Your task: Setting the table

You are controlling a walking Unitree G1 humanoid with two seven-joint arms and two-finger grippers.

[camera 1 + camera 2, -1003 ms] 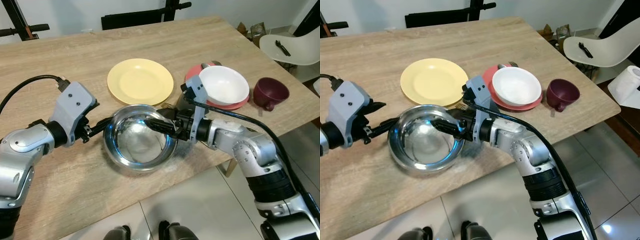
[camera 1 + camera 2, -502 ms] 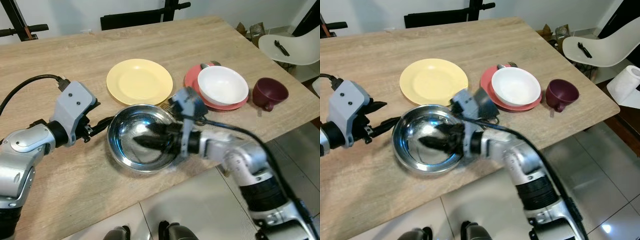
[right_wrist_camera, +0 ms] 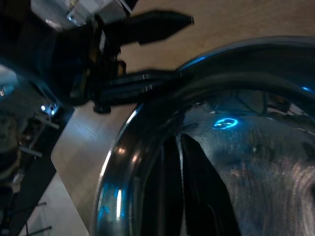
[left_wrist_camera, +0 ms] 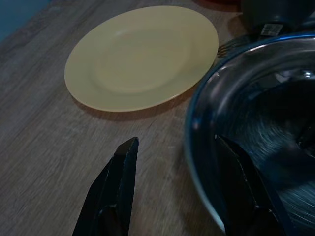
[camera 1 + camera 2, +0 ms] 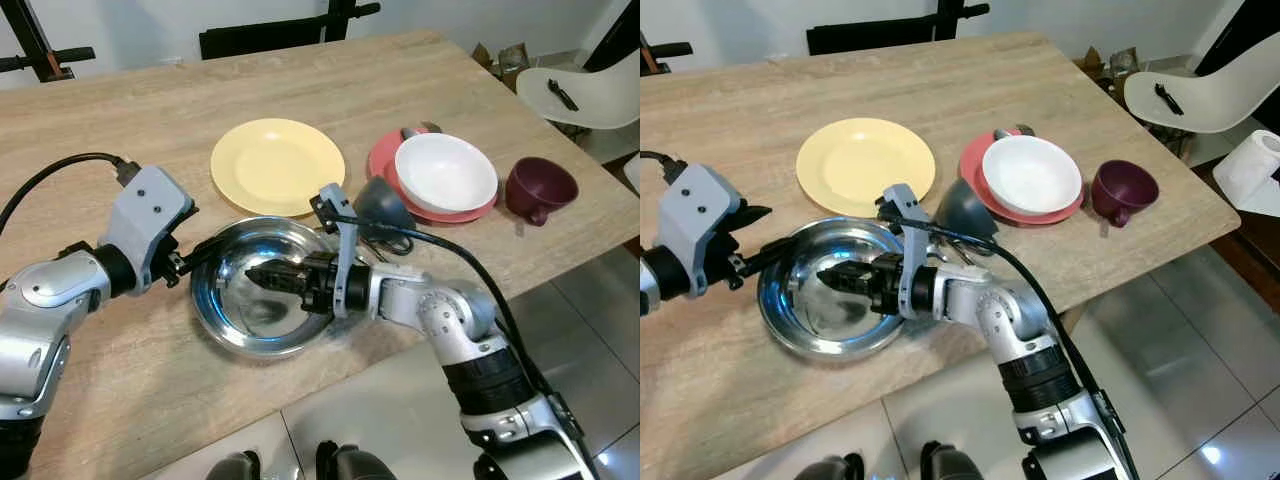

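Note:
A steel bowl [image 5: 240, 325] sits on the wooden table [image 5: 90, 120] near its front edge. My left gripper [image 5: 212, 248] is open at the bowl's left rim [image 4: 197, 142]. One of its fingers [image 4: 118, 182] is outside on the table and the other is inside the bowl. My right gripper [image 5: 256, 274] reaches leftwards low inside the bowl, its fingers [image 3: 194, 182] pressed together with nothing between them. Behind the bowl lie a yellow plate [image 5: 278, 165] and a white bowl [image 5: 446, 172] on a red plate [image 5: 384, 157].
A dark grey cup [image 5: 383, 203] tilts on its side beside my right arm, with a fork [image 4: 227, 45] near it. A maroon cup [image 5: 540, 187] stands at the table's right end. A white chair [image 5: 590, 95] is further right, a black chair [image 5: 265, 35] at the far side.
The steel bowl has slid left toward my left gripper. My right gripper has moved left and deeper into the bowl, uncovering the dark grey cup. The left arm has stayed still.

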